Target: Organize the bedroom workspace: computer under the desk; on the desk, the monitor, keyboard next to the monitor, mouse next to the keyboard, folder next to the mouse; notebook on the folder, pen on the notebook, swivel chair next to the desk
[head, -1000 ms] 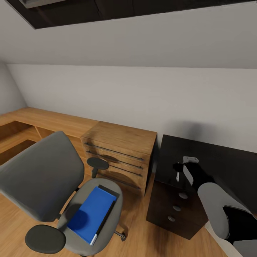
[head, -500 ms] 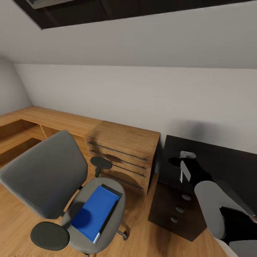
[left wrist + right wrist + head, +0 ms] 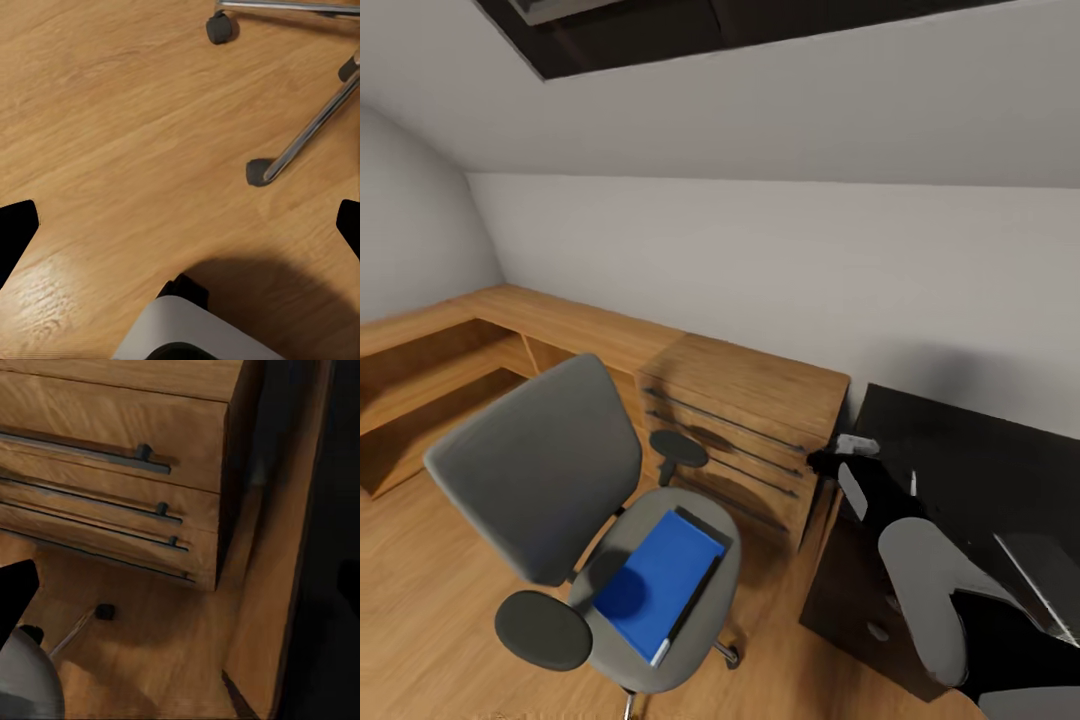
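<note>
While the blue folder (image 3: 663, 582) lies on the swivel chair (image 3: 550, 490) lower left, left gripper (image 3: 180, 225) spread wide over floor; right gripper's (image 3: 840, 462) claw state unclear.

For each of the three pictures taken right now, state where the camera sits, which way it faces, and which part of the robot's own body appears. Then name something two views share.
Head view: from the robot's head, facing forward and down at the swivel chair carrying the folder, the wooden dresser and the desk; the right arm shows.
Left wrist view: on the left arm, facing down at the wood floor and chrome chair legs; dark fingertips at the edges.
Right wrist view: on the right arm, facing the dresser's drawers; one dark fingertip.
Shared: head and right wrist views both show the dresser.
</note>
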Motion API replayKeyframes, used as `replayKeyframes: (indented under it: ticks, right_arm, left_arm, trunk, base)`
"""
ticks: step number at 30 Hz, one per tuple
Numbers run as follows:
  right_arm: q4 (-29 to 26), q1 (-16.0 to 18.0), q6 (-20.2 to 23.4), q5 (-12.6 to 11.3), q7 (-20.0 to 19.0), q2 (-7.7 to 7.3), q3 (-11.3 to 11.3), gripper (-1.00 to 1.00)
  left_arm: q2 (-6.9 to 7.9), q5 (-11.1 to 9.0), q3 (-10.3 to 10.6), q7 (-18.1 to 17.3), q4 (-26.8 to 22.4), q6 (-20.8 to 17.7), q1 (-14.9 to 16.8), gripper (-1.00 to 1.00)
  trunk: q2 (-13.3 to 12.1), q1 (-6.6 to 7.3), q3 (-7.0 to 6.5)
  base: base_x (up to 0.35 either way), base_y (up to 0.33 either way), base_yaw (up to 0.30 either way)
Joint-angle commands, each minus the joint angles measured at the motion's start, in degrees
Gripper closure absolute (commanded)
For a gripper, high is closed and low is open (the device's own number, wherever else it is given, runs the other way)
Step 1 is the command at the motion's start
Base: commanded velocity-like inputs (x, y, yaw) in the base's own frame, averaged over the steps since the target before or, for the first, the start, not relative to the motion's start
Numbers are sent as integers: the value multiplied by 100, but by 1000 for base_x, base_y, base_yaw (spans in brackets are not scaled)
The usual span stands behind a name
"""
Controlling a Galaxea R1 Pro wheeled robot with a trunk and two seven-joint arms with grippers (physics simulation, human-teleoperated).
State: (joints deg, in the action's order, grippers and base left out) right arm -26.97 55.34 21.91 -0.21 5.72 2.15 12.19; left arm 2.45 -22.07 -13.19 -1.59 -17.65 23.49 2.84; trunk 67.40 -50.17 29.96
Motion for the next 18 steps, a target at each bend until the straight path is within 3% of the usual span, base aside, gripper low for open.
replayKeyframes:
  ticks: [1, 7, 18]
  right_arm:
    - [47, -18, -64, -3, 13, 33, 23, -100]
    - [603, -81, -784, -6, 21, 132, 10, -100]
    - [852, -97, -1077, -5, -1, 159, 3, -100]
  left_arm:
    - [1, -50, 9, -17, 6, 16, 4, -100]
    - [1, -51, 6, -17, 7, 18, 6, -100]
    - [-7, -44, 16, -25, 7, 24, 5, -100]
  trunk:
    - [3, 0, 10]
    - [3, 0, 43]
    - [3, 0, 111]
  base:
    - [0, 0, 246]
    - [0, 0, 238]
    - [0, 0, 226]
